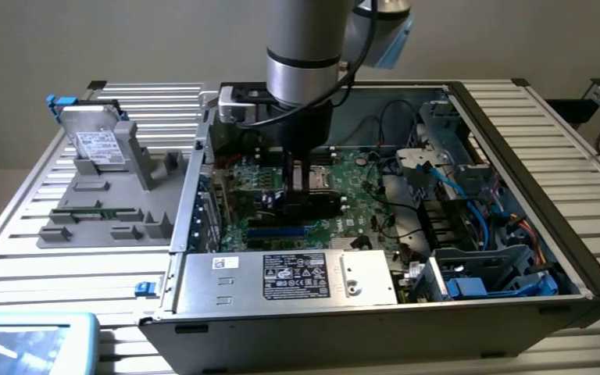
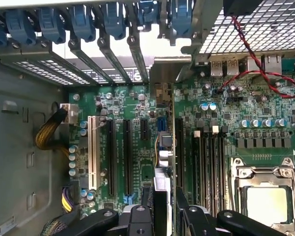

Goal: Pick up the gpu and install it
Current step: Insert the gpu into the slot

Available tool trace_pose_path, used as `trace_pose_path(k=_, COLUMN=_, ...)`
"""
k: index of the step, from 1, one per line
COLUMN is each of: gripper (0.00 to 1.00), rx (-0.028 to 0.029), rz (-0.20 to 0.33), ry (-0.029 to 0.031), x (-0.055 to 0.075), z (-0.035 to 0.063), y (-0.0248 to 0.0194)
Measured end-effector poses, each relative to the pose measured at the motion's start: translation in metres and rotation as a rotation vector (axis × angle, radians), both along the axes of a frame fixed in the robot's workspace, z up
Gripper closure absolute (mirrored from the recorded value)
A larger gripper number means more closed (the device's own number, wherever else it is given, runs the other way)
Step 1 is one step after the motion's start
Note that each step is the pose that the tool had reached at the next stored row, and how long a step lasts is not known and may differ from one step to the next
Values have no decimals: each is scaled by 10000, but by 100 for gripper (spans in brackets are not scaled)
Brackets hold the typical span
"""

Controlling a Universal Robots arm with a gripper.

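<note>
The gpu (image 1: 316,206) hangs inside the open computer case (image 1: 530,141), a dark card standing on edge just above the green motherboard (image 1: 368,195). My gripper (image 1: 302,186) is shut on it from above. In the wrist view the gpu (image 2: 166,147) appears edge-on, running from my fingers (image 2: 160,209) towards its metal end bracket (image 2: 167,73) at the case's rear wall. It stands over the board between the black expansion slots (image 2: 110,152) and the memory slots (image 2: 211,157). Whether its lower edge touches a slot is hidden.
A silver hard drive (image 1: 100,144) leans on a grey fixture (image 1: 102,211) at the exterior view's left. The power supply (image 1: 290,277) fills the case's near corner. Blue slot latches (image 2: 83,22), the CPU socket (image 2: 265,201), a red-black cable (image 2: 255,64) and yellow wires (image 2: 46,132) surround the card.
</note>
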State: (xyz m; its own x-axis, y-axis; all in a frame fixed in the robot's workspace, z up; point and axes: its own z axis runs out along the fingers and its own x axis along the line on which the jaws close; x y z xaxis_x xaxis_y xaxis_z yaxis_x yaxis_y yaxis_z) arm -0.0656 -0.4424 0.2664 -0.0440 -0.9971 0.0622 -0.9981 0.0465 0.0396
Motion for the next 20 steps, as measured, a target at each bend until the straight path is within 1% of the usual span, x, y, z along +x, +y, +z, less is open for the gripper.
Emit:
trace_pose_path(k=3, gripper=72, rx=3, rz=0, ry=1, x=-16, z=-23, y=-2)
trace_pose_path(k=8, gripper=72, rx=10, rz=1, ry=0, x=-80, z=-38, y=-13)
trace_pose_path(k=11, gripper=72, rx=23, rz=1, ry=0, x=-90, z=-58, y=-27)
trace_pose_path(k=20, gripper=72, rx=35, rz=0, ry=1, x=-107, z=-92, y=-42)
